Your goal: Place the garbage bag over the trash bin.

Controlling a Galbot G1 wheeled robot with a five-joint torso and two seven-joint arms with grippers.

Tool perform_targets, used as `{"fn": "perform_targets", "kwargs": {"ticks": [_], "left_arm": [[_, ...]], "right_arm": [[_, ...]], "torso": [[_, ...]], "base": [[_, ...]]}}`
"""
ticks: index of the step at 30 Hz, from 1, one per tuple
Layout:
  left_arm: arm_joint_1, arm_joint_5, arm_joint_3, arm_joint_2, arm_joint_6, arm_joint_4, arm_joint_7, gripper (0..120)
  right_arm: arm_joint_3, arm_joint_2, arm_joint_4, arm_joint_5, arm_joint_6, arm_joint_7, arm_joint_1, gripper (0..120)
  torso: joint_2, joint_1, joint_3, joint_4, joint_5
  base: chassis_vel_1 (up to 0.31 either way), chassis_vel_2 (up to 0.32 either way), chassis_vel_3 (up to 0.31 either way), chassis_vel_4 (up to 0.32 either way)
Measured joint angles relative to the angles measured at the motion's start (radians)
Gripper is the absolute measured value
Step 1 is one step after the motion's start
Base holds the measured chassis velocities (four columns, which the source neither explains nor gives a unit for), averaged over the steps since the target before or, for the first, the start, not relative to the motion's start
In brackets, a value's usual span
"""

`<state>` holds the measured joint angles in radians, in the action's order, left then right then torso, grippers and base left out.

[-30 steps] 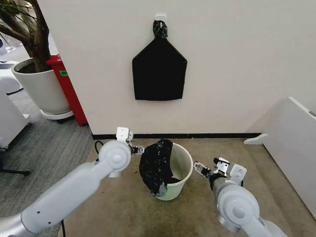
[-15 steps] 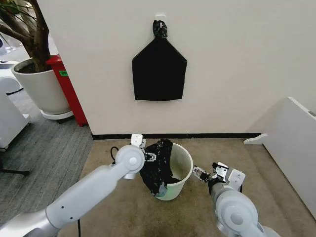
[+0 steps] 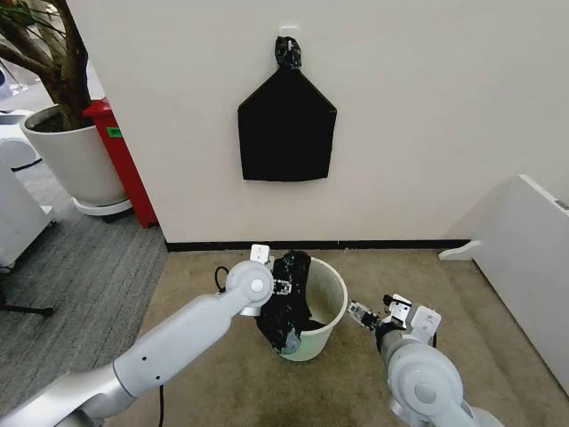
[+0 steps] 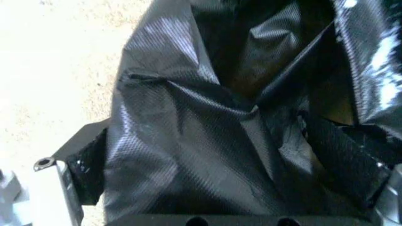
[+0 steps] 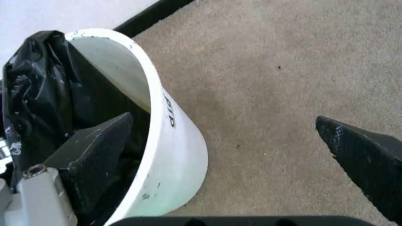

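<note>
The cream-white trash bin point(image 3: 327, 302) stands on the carpet by the wall. The glossy black garbage bag point(image 3: 286, 298) is bunched over its left rim, hanging partly inside and partly down the outside. My left gripper point(image 3: 280, 286) is at the bag's upper left edge. In the left wrist view it point(image 4: 210, 141) is open, with crinkled bag point(image 4: 207, 108) between its spread fingers point(image 4: 82, 165). My right gripper point(image 3: 363, 313) hovers open just right of the bin, apart from it. The right wrist view shows the bin's wall point(image 5: 182, 150) and the bag point(image 5: 37, 94) ahead of my right gripper point(image 5: 225, 117).
A flat matte black bag point(image 3: 286, 124) hangs on the wall above the bin. A large white plant pot point(image 3: 76, 160) and a red stand point(image 3: 123, 165) are at the far left. A white panel point(image 3: 524, 258) borders the right side. Open carpet lies in front.
My left arm has swung right, bringing its gripper from beside the bin onto the bag at the left rim. The right gripper has barely moved.
</note>
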<state>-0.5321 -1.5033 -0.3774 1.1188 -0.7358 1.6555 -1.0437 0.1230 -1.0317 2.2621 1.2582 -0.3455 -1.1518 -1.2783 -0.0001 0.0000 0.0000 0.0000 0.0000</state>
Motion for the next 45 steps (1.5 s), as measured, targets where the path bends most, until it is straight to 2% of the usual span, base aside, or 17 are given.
{"fn": "perform_targets", "kwargs": {"ticks": [8,12,13,17,20,23,26,34,39,42,45], "left_arm": [[-0.006,0.007,-0.012,0.005,0.000,-0.019,0.028,94],[-0.011,0.036,-0.012,0.013,0.001,-0.038,0.043,77],[-0.011,0.036,-0.012,0.013,0.001,-0.038,0.043,77],[-0.016,0.040,-0.011,0.019,0.001,-0.042,0.041,58],[-0.017,0.040,-0.010,0.020,0.001,-0.042,0.038,53],[-0.022,0.035,-0.010,0.022,0.002,-0.038,0.019,41],[-0.030,0.010,-0.009,0.022,0.002,-0.023,-0.020,26],[-0.074,-0.030,0.011,-0.002,0.018,0.066,-0.098,4],[-0.096,-0.047,0.034,-0.026,0.063,0.127,-0.100,0],[-0.107,-0.074,0.064,-0.046,0.101,0.178,-0.103,0],[-0.111,-0.082,0.074,-0.053,0.118,0.202,-0.098,0]], "right_arm": [[-0.002,-0.004,-0.014,0.006,0.000,-0.003,0.004,100],[-0.002,-0.005,-0.023,0.005,0.000,-0.004,0.005,100],[-0.002,-0.005,-0.023,0.005,0.000,-0.004,0.005,100],[0.000,-0.004,-0.029,0.004,-0.001,-0.006,0.004,100],[0.001,-0.004,-0.032,0.003,-0.001,-0.006,0.004,100],[0.001,-0.005,-0.038,-0.003,-0.001,-0.006,0.004,100],[0.000,-0.005,-0.044,-0.011,-0.002,-0.006,0.007,100],[0.010,0.006,-0.035,-0.034,-0.004,0.004,0.036,100],[0.018,0.017,0.013,-0.057,-0.008,0.043,0.053,100],[0.018,0.026,0.057,-0.069,-0.014,0.087,0.059,100],[0.015,0.029,0.078,-0.070,-0.017,0.100,0.063,100]], "torso": [[0.000,0.000,0.000,0.0000,0.0000],[0.000,0.000,0.000,0.0002,0.0004],[0.000,0.000,0.000,0.0002,0.0004],[0.000,0.000,0.000,0.0003,0.0003],[0.000,0.000,0.000,0.0003,0.0002],[0.000,0.000,0.000,0.0002,0.0000],[0.000,0.000,0.000,0.0001,0.0000],[0.000,0.000,0.000,0.0000,-0.0003],[0.000,0.000,0.000,-0.0004,-0.0005],[0.000,0.000,0.000,0.0003,0.0004],[0.000,0.000,0.000,0.0002,-0.0006]], "base": [[0.000,0.000,0.000,0.000],[0.000,0.000,0.000,0.000],[0.000,0.000,0.000,0.000],[0.000,0.000,0.000,0.000],[0.000,0.000,0.000,0.000],[0.000,0.000,0.000,0.000],[0.000,0.000,0.000,0.000],[0.000,0.000,0.000,0.000],[0.000,0.000,0.000,0.000],[0.000,0.000,0.000,0.000],[0.000,0.000,0.000,0.000]]}}
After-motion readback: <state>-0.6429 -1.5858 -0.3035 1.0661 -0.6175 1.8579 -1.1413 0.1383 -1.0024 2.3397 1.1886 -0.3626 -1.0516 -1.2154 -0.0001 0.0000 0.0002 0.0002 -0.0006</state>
